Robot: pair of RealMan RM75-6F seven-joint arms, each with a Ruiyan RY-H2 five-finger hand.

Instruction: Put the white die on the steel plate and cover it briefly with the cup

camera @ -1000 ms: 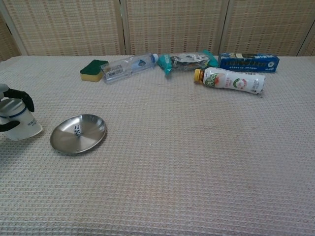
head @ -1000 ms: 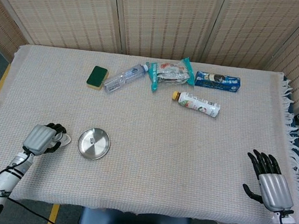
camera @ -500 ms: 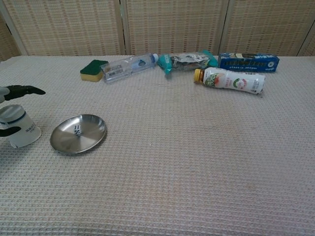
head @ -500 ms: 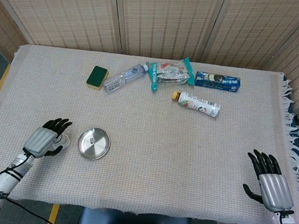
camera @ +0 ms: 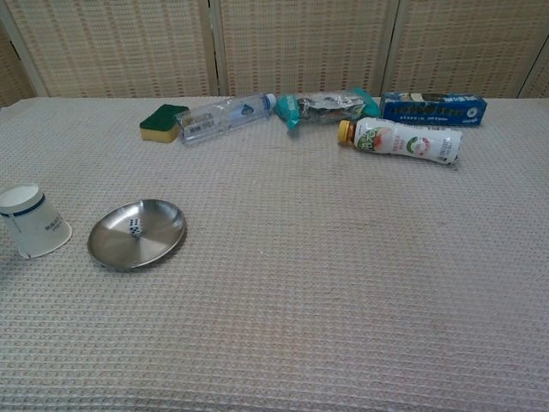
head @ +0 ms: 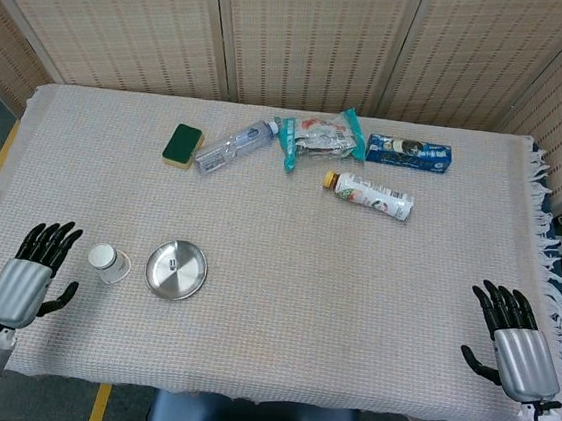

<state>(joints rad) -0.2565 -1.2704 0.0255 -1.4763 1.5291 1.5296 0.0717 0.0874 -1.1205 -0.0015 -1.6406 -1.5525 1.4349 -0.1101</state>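
Note:
The white die [camera: 135,227] lies uncovered on the steel plate [camera: 159,239] [head: 176,269] at the front left of the table. Just left of the plate, the white paper cup [camera: 32,222] [head: 108,262] stands upside down on the cloth, touched by nothing. My left hand [head: 26,277] hovers open near the table's front left corner, well left of the cup, fingers spread and empty. My right hand [head: 515,344] is open at the front right corner. Neither hand shows in the chest view.
Along the back lie a green sponge [head: 181,144], a clear bottle [head: 233,145], a teal snack packet [head: 318,136], a blue box [head: 409,153] and a white drink bottle [head: 370,195]. The right table edge has a fringe [head: 548,249].
My left hand let go of the cup, opened, and drew back left and toward the front edge. The cup stays inverted beside the plate. The right hand barely shifted.

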